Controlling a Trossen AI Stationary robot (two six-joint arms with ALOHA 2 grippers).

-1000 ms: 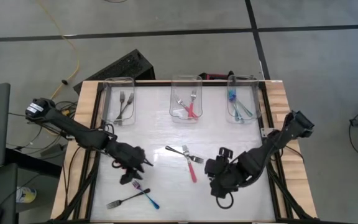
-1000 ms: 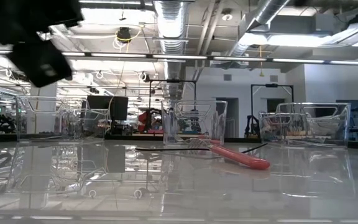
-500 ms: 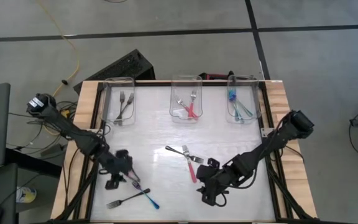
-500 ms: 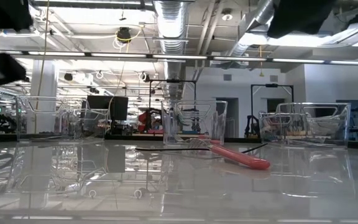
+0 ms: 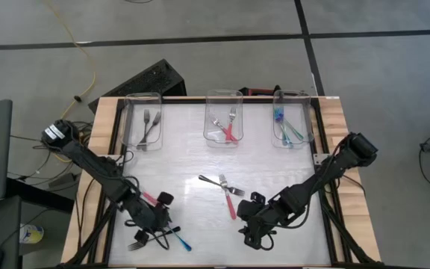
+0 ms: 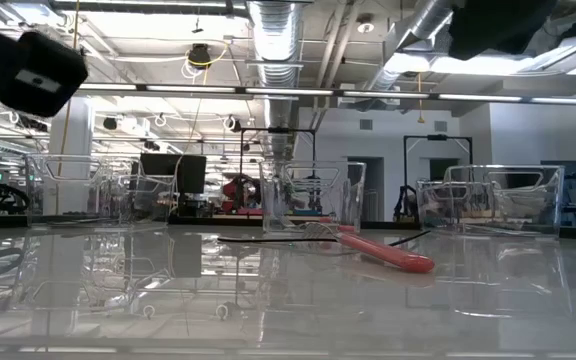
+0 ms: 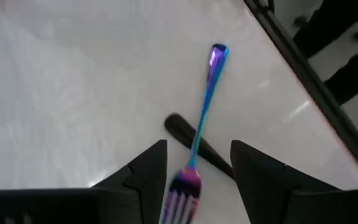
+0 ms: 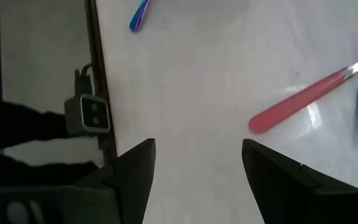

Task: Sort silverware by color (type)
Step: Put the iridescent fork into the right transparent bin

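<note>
Forks are lying in two loose groups on a white table [image 5: 200, 157], seen from above, while three clear bins line the upper edge. The left bin [image 5: 144, 119] is holding grey forks, the middle bin [image 5: 224, 119] red-handled ones and the right bin [image 5: 290, 119] blue-handled ones, so each type is getting its own container.

At lower left, the left gripper [image 5: 157, 222] is hanging over a blue fork [image 7: 204, 99] that is crossing a dark grey fork [image 7: 194, 140]. Its fingers are standing apart on either side of the blue fork's neck, just behind the prongs, apparently lined up to pinch it; lifting it cleanly off the grey one beneath looks like the tricky part.

At lower centre, the right gripper [image 5: 252, 228] is waiting just beside a red fork [image 5: 230, 203], fingers apart and holding nothing. Another grey fork [image 5: 215, 181] is crossing that red one near the table's middle.
</note>
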